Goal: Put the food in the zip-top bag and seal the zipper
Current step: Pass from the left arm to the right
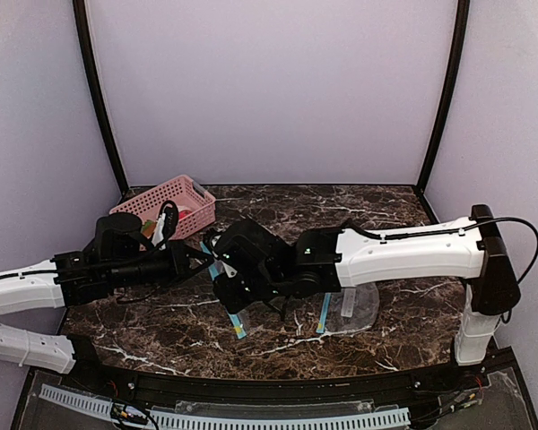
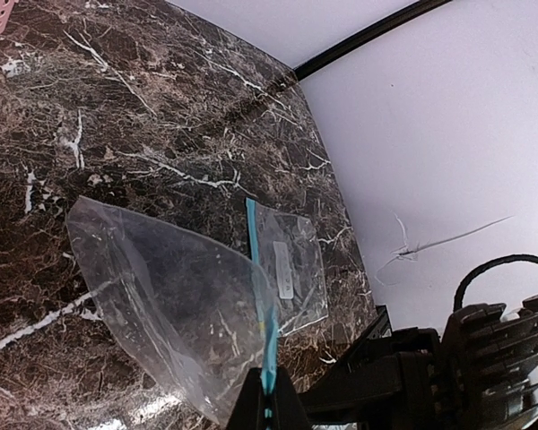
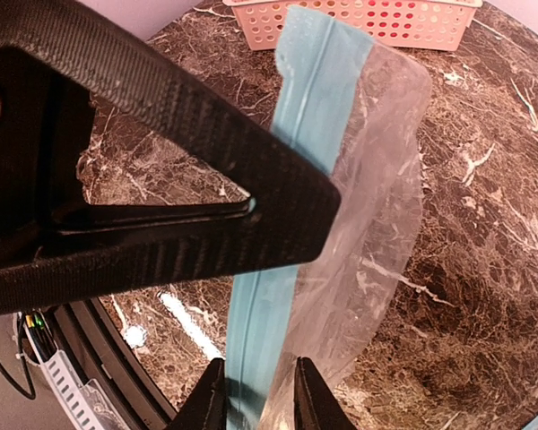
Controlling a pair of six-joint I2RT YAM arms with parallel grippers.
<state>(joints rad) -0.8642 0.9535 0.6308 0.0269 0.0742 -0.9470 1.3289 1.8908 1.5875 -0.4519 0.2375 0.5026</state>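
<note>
A clear zip-top bag (image 1: 226, 296) with a blue zipper strip hangs between my two grippers, and I see no food inside it. My left gripper (image 1: 204, 254) is shut on one end of the strip (image 2: 267, 345), with its fingertips (image 2: 269, 405) closed on the blue edge. My right gripper (image 1: 237, 296) straddles the strip (image 3: 267, 313) further along. Its jaws (image 3: 260, 399) stand a little apart on either side of strip and plastic. Of the food, a red piece (image 1: 185, 215), the bun and some green show in the pink basket. The whitish piece is hidden.
The pink basket (image 1: 166, 204) stands at the back left of the marble table; it also shows in the right wrist view (image 3: 377, 22). A second clear bag (image 1: 354, 309) with a blue strip lies flat under the right arm. It also shows in the left wrist view (image 2: 291, 260).
</note>
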